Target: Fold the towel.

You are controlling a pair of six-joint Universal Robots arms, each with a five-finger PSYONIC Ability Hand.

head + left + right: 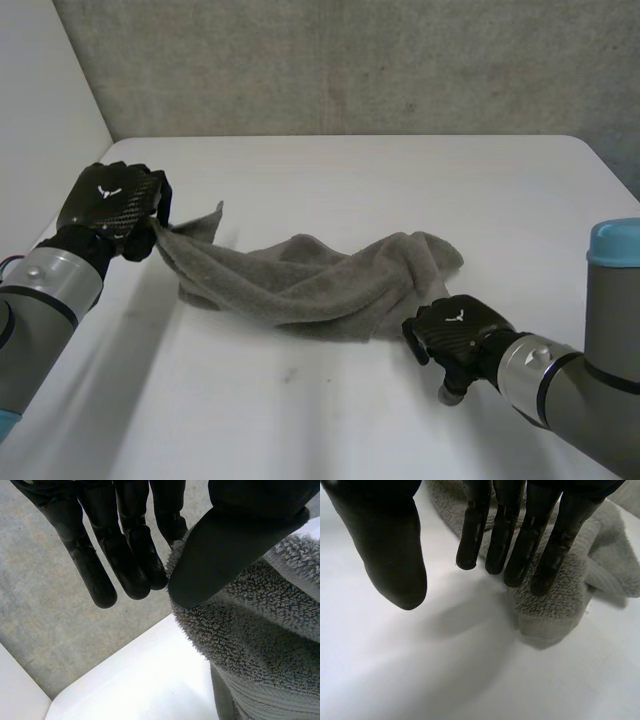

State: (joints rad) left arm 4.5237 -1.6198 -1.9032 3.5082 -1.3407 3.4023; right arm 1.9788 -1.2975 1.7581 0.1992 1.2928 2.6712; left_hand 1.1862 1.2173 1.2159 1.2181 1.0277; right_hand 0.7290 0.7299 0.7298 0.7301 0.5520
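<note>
Head view, surface: the white surface [330, 420] carries the towel, with a grey wall [350, 60] behind it.
Towel: the grey terry towel [300, 280] lies bunched and rumpled across the middle of the surface, stretched between the two hands. The end toward the left hand is lifted off the surface.
Left hand: the left hand [112, 208] is at the towel's raised corner. In the left wrist view its thumb [225, 550] presses the cloth's edge against the nearly straight fingers [125, 555], so the corner is pinched.
Right hand: the right hand [455, 332] sits just beside the towel's near end. In the right wrist view its fingers [520, 540] are straight and spread away from the thumb, fingertips over the folded edge, gripping nothing.
Markings: a small white emblem [108, 192] sits on the back of each hand. It is a shape, not letters.
</note>
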